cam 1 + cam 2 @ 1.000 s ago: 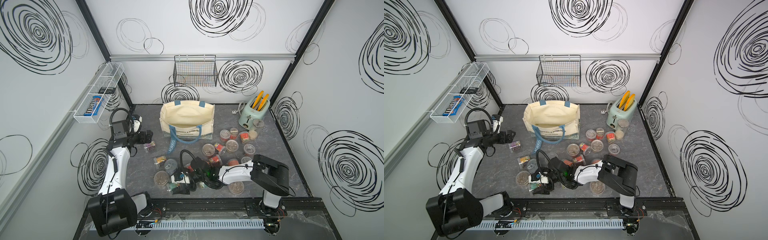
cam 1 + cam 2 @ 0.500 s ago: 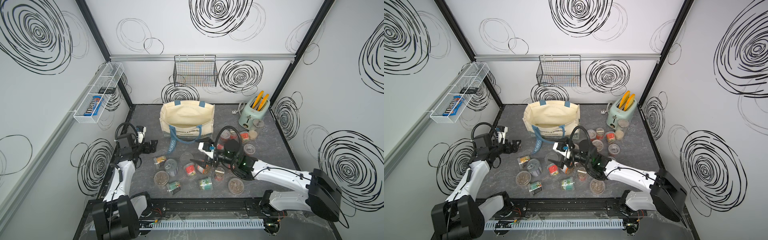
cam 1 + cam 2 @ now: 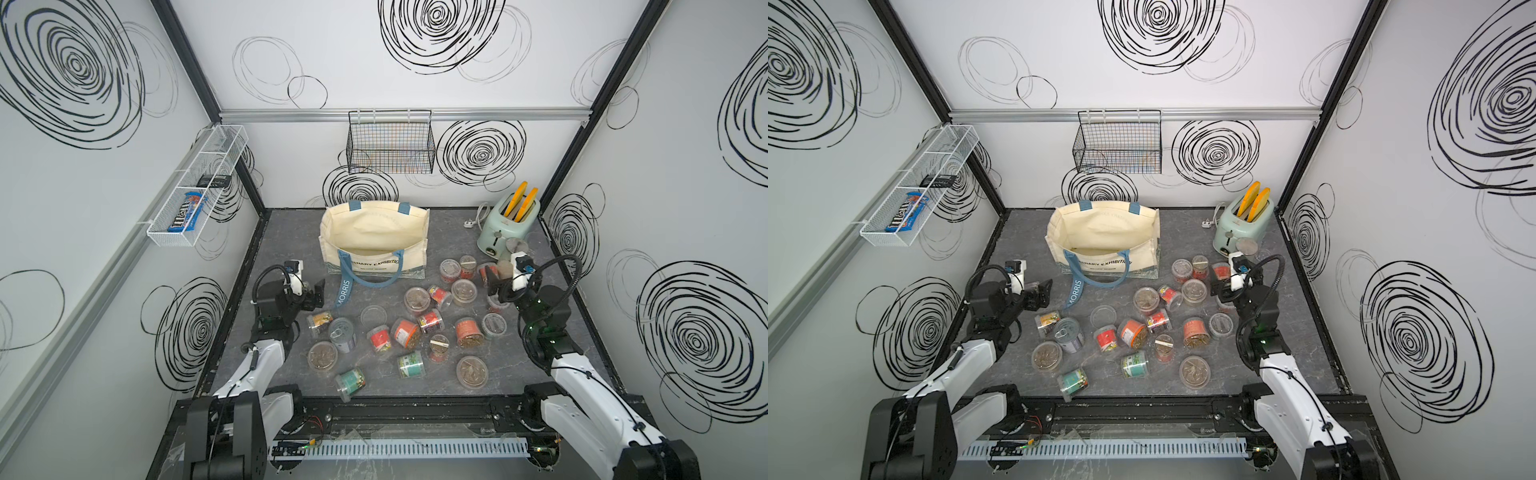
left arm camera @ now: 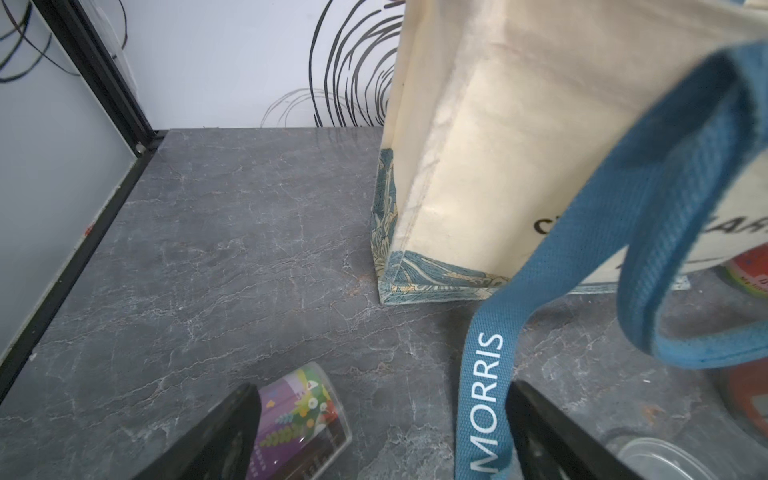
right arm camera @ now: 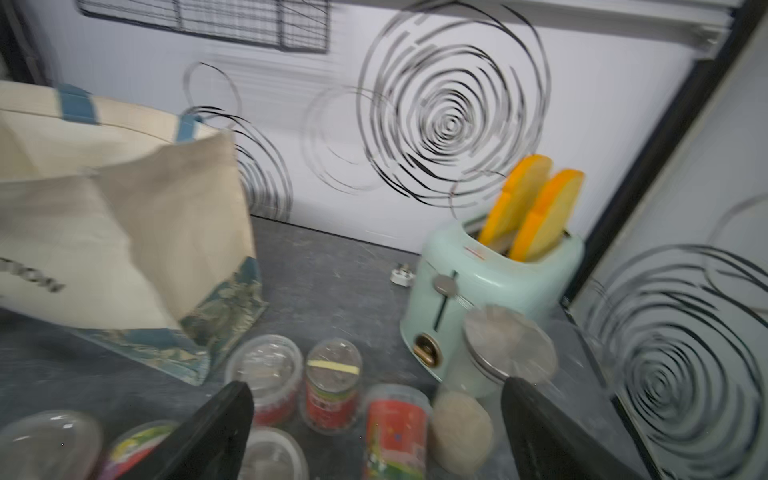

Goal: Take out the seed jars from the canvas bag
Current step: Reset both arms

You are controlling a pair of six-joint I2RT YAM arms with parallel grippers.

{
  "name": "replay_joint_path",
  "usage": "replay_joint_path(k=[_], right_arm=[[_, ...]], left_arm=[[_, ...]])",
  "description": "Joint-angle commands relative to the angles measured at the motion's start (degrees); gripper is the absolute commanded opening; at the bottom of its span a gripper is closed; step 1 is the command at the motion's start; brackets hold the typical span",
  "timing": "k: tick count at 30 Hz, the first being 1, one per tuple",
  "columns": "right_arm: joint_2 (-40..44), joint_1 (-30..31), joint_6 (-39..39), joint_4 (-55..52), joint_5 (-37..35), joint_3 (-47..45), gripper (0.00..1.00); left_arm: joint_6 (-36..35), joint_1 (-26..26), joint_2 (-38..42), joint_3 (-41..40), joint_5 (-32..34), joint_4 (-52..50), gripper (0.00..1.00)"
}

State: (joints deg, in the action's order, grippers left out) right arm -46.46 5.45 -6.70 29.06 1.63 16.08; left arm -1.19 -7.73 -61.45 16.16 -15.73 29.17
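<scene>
Nearest the front rail, on the dark grey marbled tabletop (image 3: 299,390), the small, squat clear plastic seed jars (image 3: 406,332) lie scattered in both top views, all out of the bag, some upright and some tipped over. A green-labelled jar (image 3: 350,383) lies on its side closest to the front edge. The red- and orange-labelled ones spread farther back across the middle and the right side. Among them on the left stands a grey metal tin with a ring-pull top (image 3: 343,333), just beside a yellow-orange-labelled jar (image 3: 320,323) lying on its side. A little farther back the left gripper (image 3: 315,294) hangs low over the table, its black fingers (image 4: 216,432) wide apart and clamped on nothing. The left wrist view shows the purple-labelled jar just beside one finger and the blue "MORRIS" strap (image 4: 484,399) close to the other. On the right side the right gripper (image 3: 496,289) hangs over the farthest jars, fingers (image 5: 540,428) likewise spread wide and gripping nothing, though its wrist view is blurred. Behind the jars the large cream canvas bag with blue handles (image 3: 374,232) stands upright at the middle back, its mouth open. To its right sits a mint-green toaster holding two orange slices (image 3: 508,226), with a taller clear canister with a metal disc top (image 5: 508,345) just in front. A black wire basket (image 3: 390,143) hangs on the back wall.
</scene>
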Motion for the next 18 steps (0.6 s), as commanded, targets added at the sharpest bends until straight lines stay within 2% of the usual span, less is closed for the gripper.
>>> replay_joint_path(k=[1,4,13,15,16,18], right_arm=[[-0.2,-6.1,4.1,5.1,-3.7,-4.4,0.97],[-2.7,-9.1,6.7,9.1,-3.6,-7.1,0.97],[-19.2,-8.1,7.5,29.0,-1.1,-9.5,0.97],[-21.8,-8.1,7.8,28.8,-0.6,-7.6,0.97],[-23.0,-7.9,7.8,26.9,0.1,-6.0,0.97],[-25.0,-7.0,7.1,25.6,0.2,-4.0,0.97]], left_arm=[[1.1,2.9,-1.5,-4.8,6.0,24.5,0.96],[1.3,4.6,-5.1,-8.9,5.6,38.3,0.96],[6.4,4.0,-22.8,-12.9,8.4,63.7,0.96],[7.0,3.7,-27.3,-14.2,8.7,70.4,0.96],[7.4,3.6,-28.4,-14.5,8.3,73.0,0.96],[7.2,3.4,-26.7,-13.8,8.3,69.0,0.96]])
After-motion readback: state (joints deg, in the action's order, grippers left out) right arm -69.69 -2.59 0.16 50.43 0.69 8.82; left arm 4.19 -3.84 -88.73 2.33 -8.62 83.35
